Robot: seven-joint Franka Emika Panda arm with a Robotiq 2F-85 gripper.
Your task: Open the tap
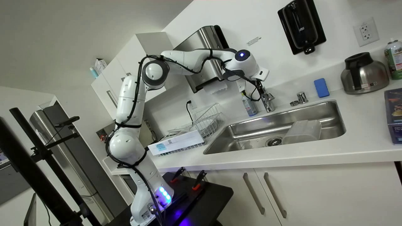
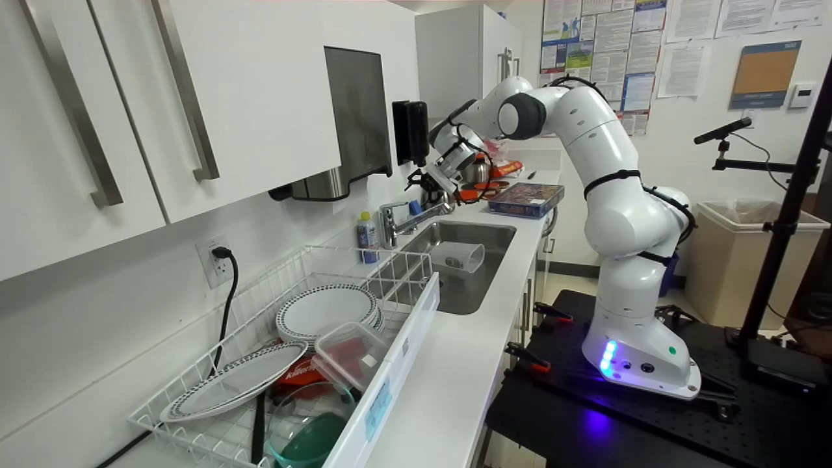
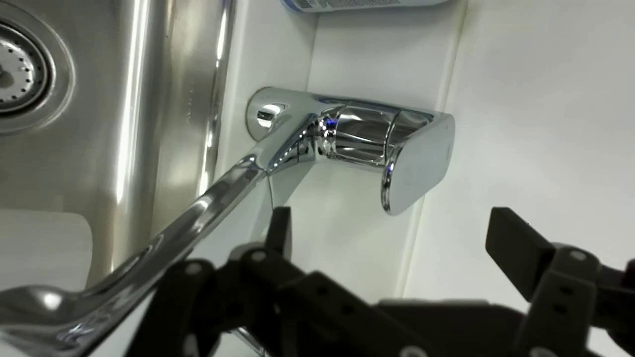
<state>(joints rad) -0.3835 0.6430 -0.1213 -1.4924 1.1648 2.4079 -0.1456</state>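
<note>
The tap is a silvery upright faucet with a long spout and a flat lever handle on top. It stands behind the sink and shows in both exterior views [image 1: 268, 102] [image 2: 389, 224]. In the wrist view the tap's body [image 3: 362, 131] lies sideways, with the lever [image 3: 419, 166] at its right end. My gripper [image 3: 397, 225] is open and empty, its dark fingers wide apart. The lever's end lies just ahead of the gap between the fingertips and touches neither finger. In the exterior views the gripper [image 1: 259, 87] [image 2: 422, 180] is close to the tap's top.
The steel sink [image 2: 478, 296] holds a translucent plastic container [image 1: 302, 130]. A bottle [image 2: 367, 237] stands beside the tap. A dish rack [image 2: 260, 279] with plates is on the counter. A paper towel dispenser [image 2: 357, 117] hangs above. A blue sponge [image 1: 321, 87] and metal carafe [image 1: 364, 75] stand behind.
</note>
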